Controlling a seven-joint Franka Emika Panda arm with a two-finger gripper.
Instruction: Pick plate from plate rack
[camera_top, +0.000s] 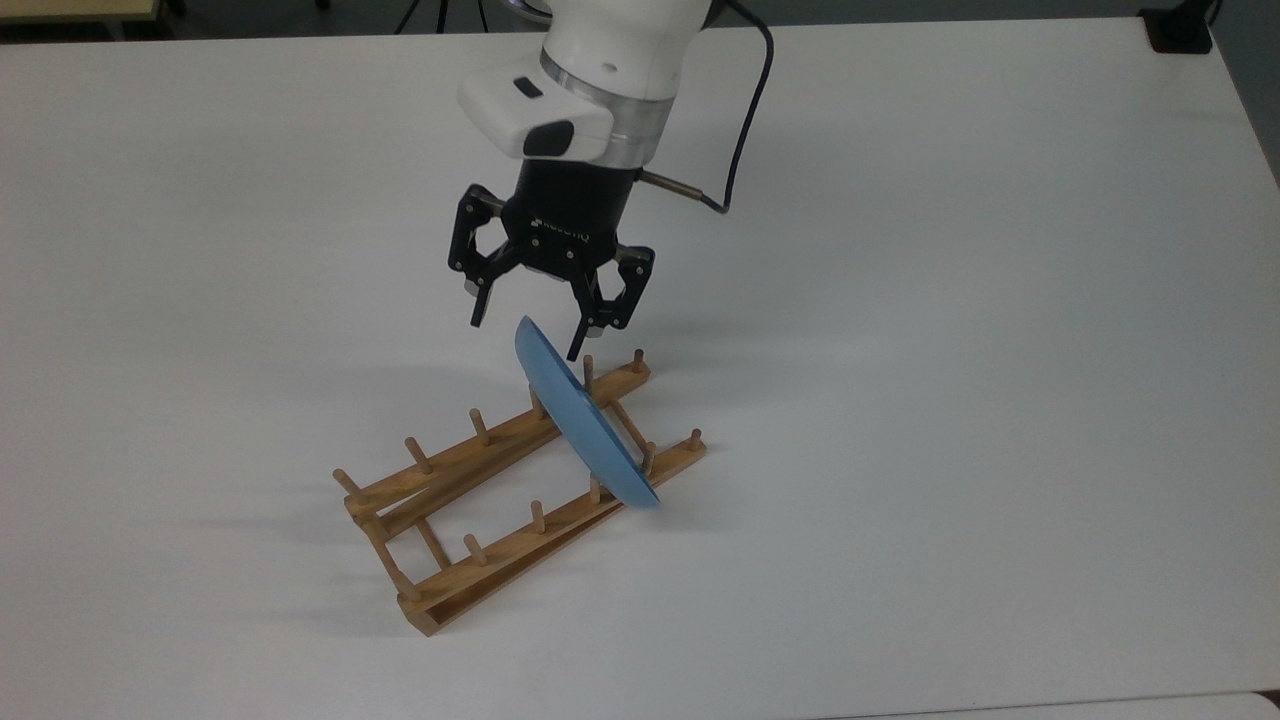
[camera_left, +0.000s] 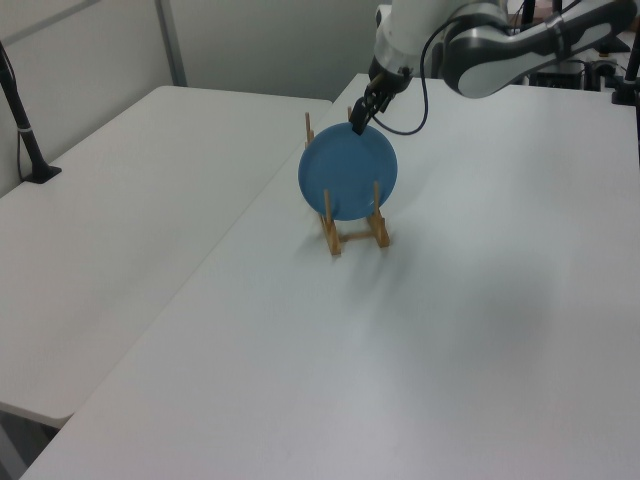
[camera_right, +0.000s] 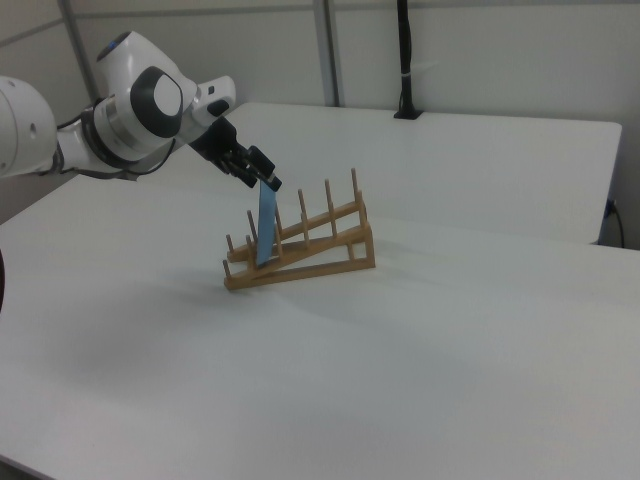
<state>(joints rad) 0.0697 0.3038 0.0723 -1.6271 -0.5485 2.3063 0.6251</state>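
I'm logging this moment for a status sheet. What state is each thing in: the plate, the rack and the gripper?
plate: standing on edge in a slot near one end of the rack, not yet gripped.
plate rack: resting on the white table, its other slots empty.
gripper: open, just above the plate's top edge, one finger on each side of it in the top view.

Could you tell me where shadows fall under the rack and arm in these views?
Top view: soft shadows lie on the table off the plate rack's pegs, toward the top view's left. Left view: a faint, blurred shadow sits below the plate. Right view: a broad, soft shadow lies on the table below the arm, to the left of and in front of the rack.
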